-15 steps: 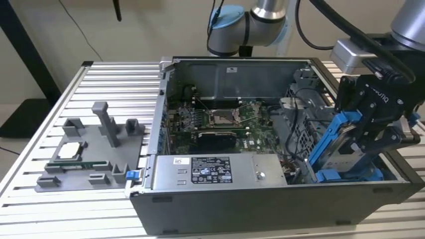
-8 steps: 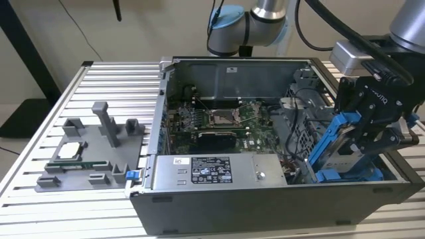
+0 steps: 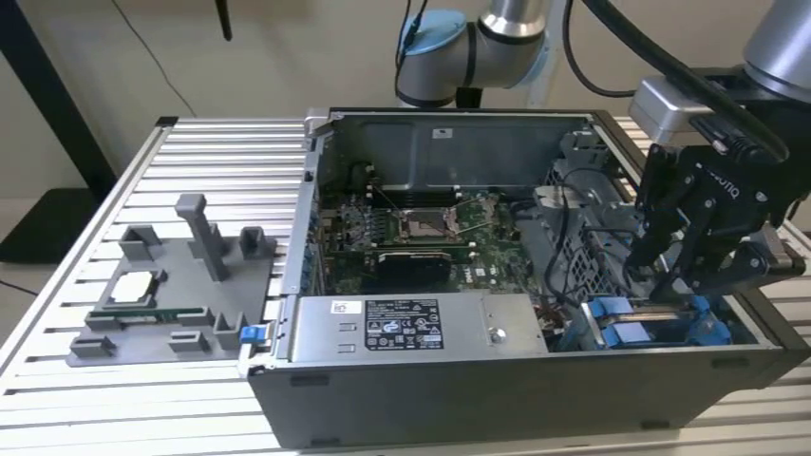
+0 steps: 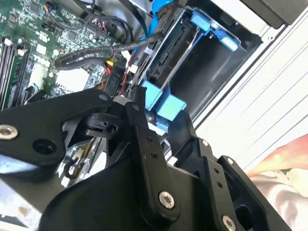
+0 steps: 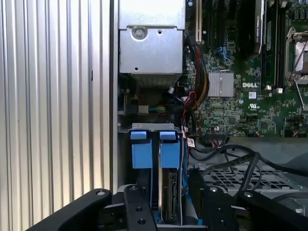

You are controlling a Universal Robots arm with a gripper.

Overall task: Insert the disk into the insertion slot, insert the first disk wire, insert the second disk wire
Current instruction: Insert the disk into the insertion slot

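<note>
On the slatted table [image 3: 76,399], find the open computer case [image 3: 507,408] with the disk [image 5: 169,192] standing on edge in its blue carrier [image 5: 169,154], down in the insertion slot [image 5: 155,127] at the near corner, exterior view's right. Note the gripper [image 3: 666,275] above, fingers [image 5: 139,211] apart and straddling the carrier, presumably to stay aligned with the slot. Allow for the case wall [image 5: 115,144] just beside and black cables [image 5: 231,156] near; free room upward only.

The arm [image 3: 472,52] reaches down, gripper [image 3: 659,275] pointing downward, fingers [image 5: 137,211] parted.
</note>
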